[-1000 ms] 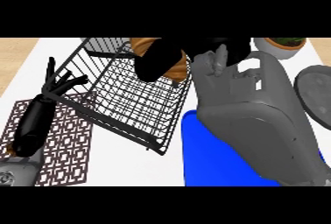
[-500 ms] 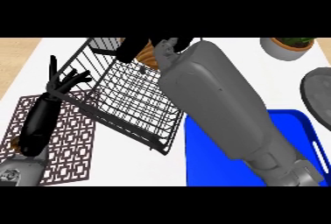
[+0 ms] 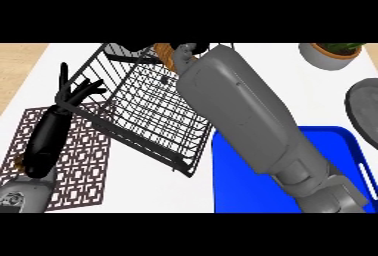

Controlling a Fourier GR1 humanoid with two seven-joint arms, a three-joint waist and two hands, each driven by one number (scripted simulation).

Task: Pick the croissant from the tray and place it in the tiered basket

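Head view: the right forearm [image 3: 251, 120] runs as a thick grey bar from the lower right, at about five o'clock, up toward twelve o'clock, crossing the blue tray [image 3: 336, 145] and the right side of the black wire basket [image 3: 148, 110]. The right hand [image 3: 186, 51] shows only as a few dark fingers at the top of the arm, at about twelve o'clock, over the far end of the basket. The croissant [image 3: 167, 56] appears there as a brown strip just left of those fingers, touching them, above the basket's upper tier. The fingers curl beside it, but the arm hides most of the hand, so I cannot tell whether they grip the croissant or lie against it.

The tray lies at four o'clock, its blue floor showing on both sides of the forearm.

The left hand [image 3: 74, 91] is at nine o'clock, open, fingers straight and spread upward, just beside the basket's left rim. Its black forearm runs down to seven o'clock over a dark patterned mat [image 3: 81, 170].

At two o'clock a grey pot with a green plant [image 3: 331, 54] stands on the white counter [image 3: 258, 60]. At three o'clock a dark grey plate [image 3: 365, 110] is cut off by the right edge, just above the tray.
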